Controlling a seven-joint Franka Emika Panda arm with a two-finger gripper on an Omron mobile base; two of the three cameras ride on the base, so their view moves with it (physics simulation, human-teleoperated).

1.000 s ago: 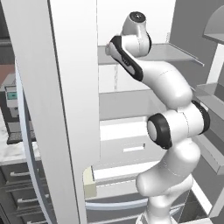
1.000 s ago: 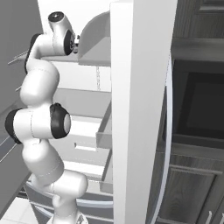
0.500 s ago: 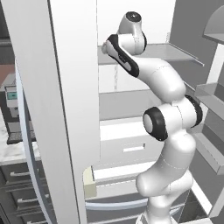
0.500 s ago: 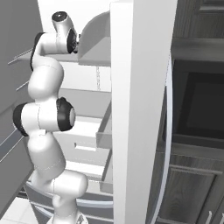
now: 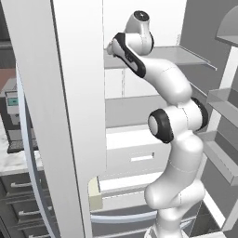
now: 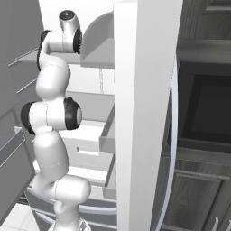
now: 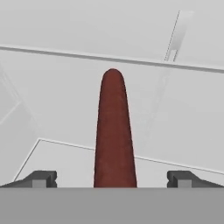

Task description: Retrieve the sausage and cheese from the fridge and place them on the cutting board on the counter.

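Observation:
The sausage [image 7: 113, 131], a dark reddish-brown link, lies on a white shelf inside the fridge [image 5: 74, 116] and points away from the hand. My gripper [image 7: 113, 179] is open around its near end, one of the fingertips [image 7: 41, 178] on each side and apart from it. In the left base view the arm reaches up to the upper shelf [image 5: 181, 56], and the hand [image 5: 114, 46] goes behind the open door's edge. The right base view shows the wrist [image 6: 67, 38] at the same shelf. The cheese shows low beside the left door's edge in the left base view, and the cutting board is out of view. A strip of the marble counter [image 5: 18, 158] shows at far left.
Open fridge doors stand close on both sides of the arm. Door bins [image 5: 223, 102] jut out to its right. White drawers [image 5: 135, 153] sit below the shelf. A dark built-in oven [image 6: 203, 108] stands right of the fridge.
The arm has straightened upward and the hand has moved a little deeper along the upper shelf. The jaws have stayed wide.

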